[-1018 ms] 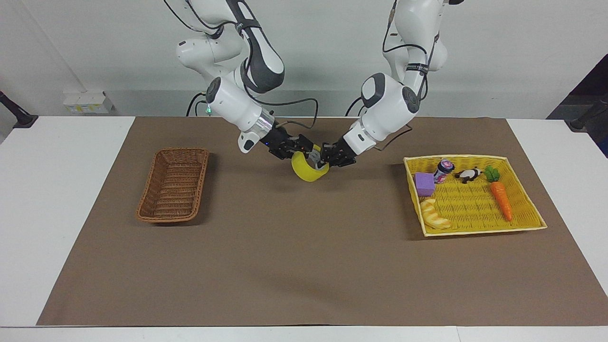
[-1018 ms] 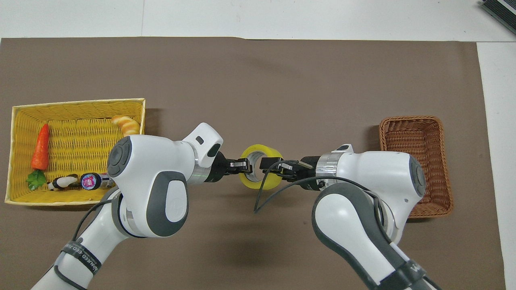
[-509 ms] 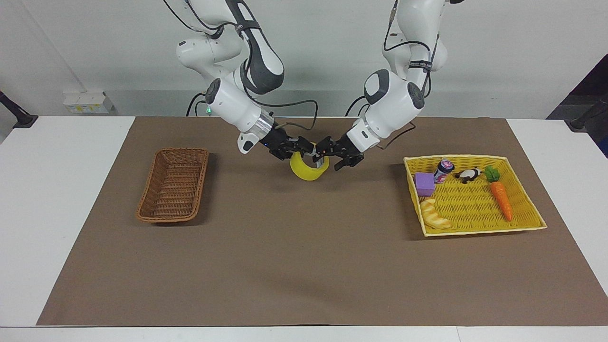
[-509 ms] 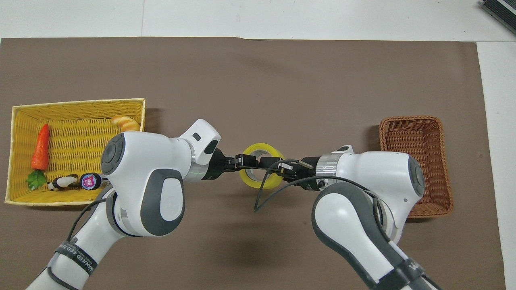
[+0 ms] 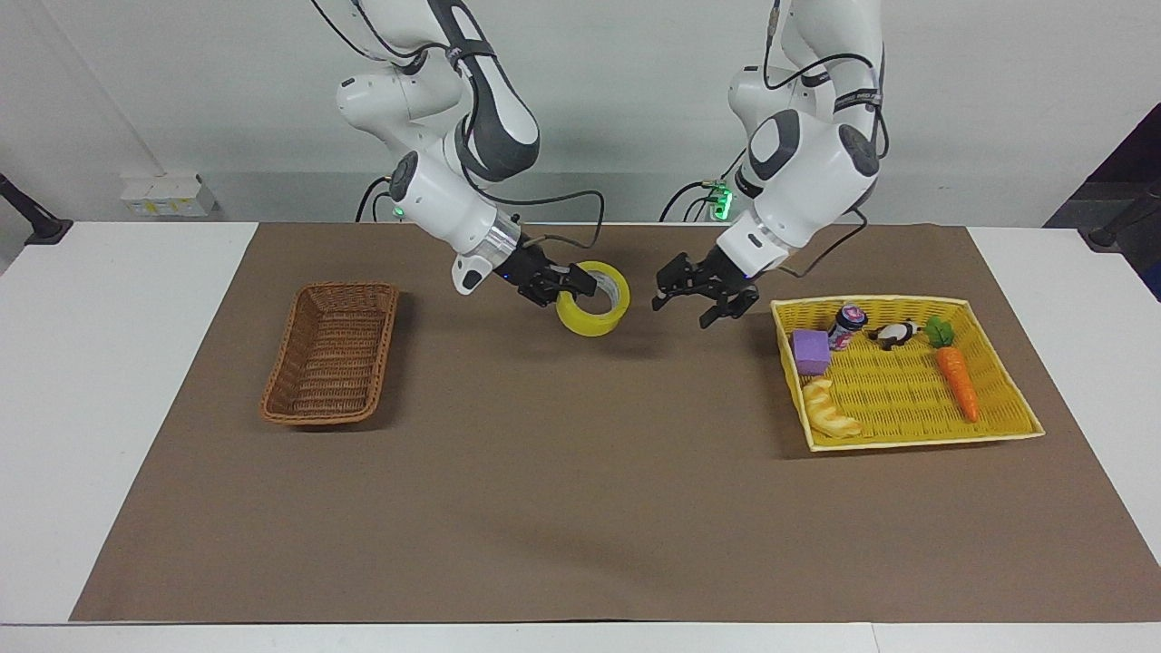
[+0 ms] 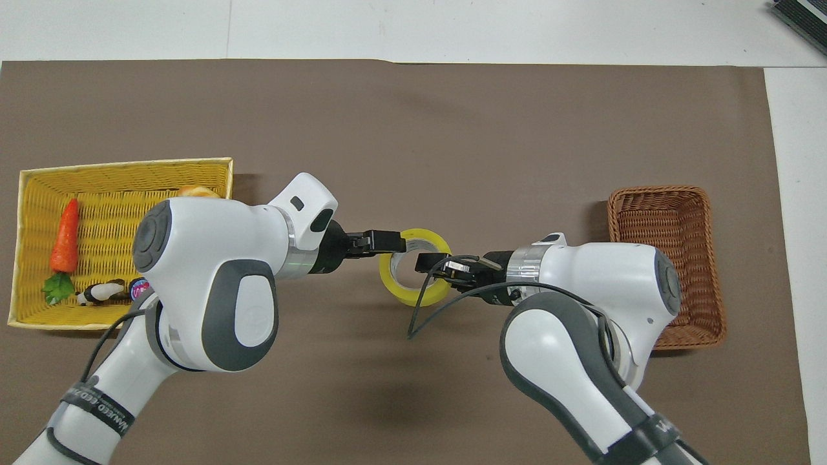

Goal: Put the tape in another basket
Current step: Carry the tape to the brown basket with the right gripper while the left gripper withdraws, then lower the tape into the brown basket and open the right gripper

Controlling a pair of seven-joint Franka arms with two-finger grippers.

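The light is bright and even, and it seems to come from above. Shadows are soft. A faint dark patch lies on the brown mat (image 5: 580, 508) under the arms, and a thin shadow sits beside the brown basket (image 5: 332, 352) and beside the yellow tray (image 5: 907, 443). The white arm shells shine a little. Both pictures look sharp, with no blur, and straight edges stay straight.

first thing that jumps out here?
The yellow tape, held up over the middle of the mat by the right end effector, shut on its rim. The left end effector hangs open beside it, apart from the roll. The brown wicker basket sits at the right arm's end.
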